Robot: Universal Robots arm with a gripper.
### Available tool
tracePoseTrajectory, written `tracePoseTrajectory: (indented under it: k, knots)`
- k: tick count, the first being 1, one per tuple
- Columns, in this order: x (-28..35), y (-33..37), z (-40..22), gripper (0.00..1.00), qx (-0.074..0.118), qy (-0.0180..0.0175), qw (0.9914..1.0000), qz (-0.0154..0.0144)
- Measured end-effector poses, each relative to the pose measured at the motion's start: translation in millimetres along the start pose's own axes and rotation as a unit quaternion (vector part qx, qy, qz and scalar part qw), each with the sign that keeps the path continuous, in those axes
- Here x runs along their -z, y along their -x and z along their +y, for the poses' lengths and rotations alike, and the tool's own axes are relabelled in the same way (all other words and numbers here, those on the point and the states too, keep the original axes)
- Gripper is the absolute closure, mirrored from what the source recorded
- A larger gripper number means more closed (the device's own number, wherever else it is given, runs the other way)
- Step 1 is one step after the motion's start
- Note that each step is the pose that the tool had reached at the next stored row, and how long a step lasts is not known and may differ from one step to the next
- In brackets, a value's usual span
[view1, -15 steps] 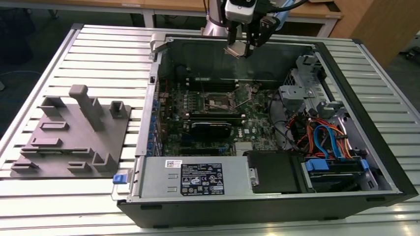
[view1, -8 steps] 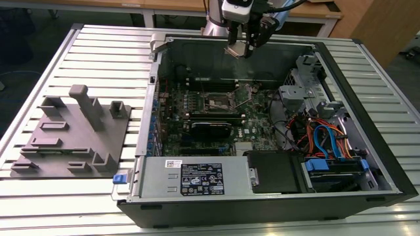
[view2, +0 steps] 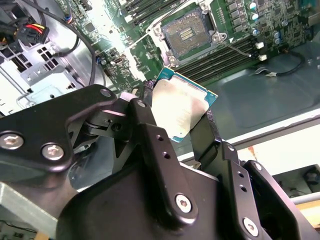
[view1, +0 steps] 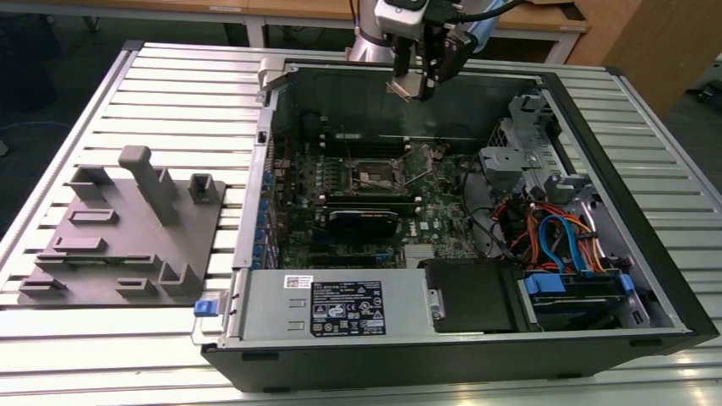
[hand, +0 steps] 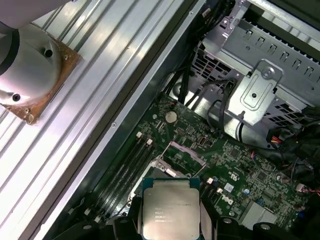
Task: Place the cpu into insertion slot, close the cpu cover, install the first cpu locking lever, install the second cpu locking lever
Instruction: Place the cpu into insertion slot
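Observation:
My gripper (view1: 415, 85) hangs above the back of the open computer case, shut on the cpu (view2: 182, 107), a flat square chip with a dull silver top and a green edge. Both wrist views show the black fingers (view2: 207, 135) clamping two opposite sides of the cpu (hand: 170, 207). The insertion slot (view1: 378, 173) lies below on the green motherboard, its dark centre uncovered (view2: 187, 32) and nothing in it. A thin wire lever (view2: 235, 48) sticks out beside the slot. I cannot make out the cpu cover with certainty.
The case walls (view1: 631, 194) ring the motherboard. Long memory slots (view2: 220, 55) run beside the socket, with a black module (view1: 361, 222) in front. Drive cages and coloured cables (view1: 564, 245) fill the exterior view's right. A grey fixture plate (view1: 124, 228) lies outside, left of the case.

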State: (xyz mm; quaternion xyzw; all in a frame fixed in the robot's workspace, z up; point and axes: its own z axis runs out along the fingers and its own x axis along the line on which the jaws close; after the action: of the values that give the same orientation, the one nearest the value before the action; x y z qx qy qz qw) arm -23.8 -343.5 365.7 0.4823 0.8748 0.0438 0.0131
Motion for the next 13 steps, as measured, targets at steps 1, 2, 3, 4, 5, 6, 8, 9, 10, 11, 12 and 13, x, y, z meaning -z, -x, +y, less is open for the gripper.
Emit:
tracePoseTrajectory:
  k: [1, 2, 3, 4, 5, 6, 8, 9, 10, 11, 12, 13]
  knots:
    - [0.0, 0.0, 0.0, 0.46, -0.003, 0.0000, 1.00000, -0.0003]
    - [-0.1, 0.0, 0.0, 0.46, -0.006, 0.0001, 0.99998, -0.0005]
    - [-0.1, 0.0, 0.0, 0.46, -0.008, 0.0002, 0.99997, -0.0007]
    - [-0.1, 0.0, 0.0, 0.46, -0.011, 0.0002, 0.99994, -0.0010]
    - [-0.2, 0.0, 0.0, 0.46, -0.013, 0.0003, 0.99991, -0.0012]
    - [-0.2, 0.0, 0.0, 0.46, -0.015, 0.0004, 0.99988, -0.0014]
    - [-0.2, 0.0, 0.0, 0.46, -0.020, 0.0004, 0.99980, -0.0018]
    - [-0.3, 0.0, 0.0, 0.46, -0.022, 0.0004, 0.99976, -0.0020]
    - [-0.3, 0.0, 0.0, 0.46, -0.024, 0.0005, 0.99971, -0.0021]
    - [-0.3, 0.0, 0.0, 0.46, -0.026, 0.0005, 0.99966, -0.0023]
    - [-0.3, 0.0, 0.0, 0.46, -0.028, 0.0006, 0.99961, -0.0025]
    - [-0.4, 0.0, 0.0, 0.46, -0.030, 0.0006, 0.99955, -0.0027]
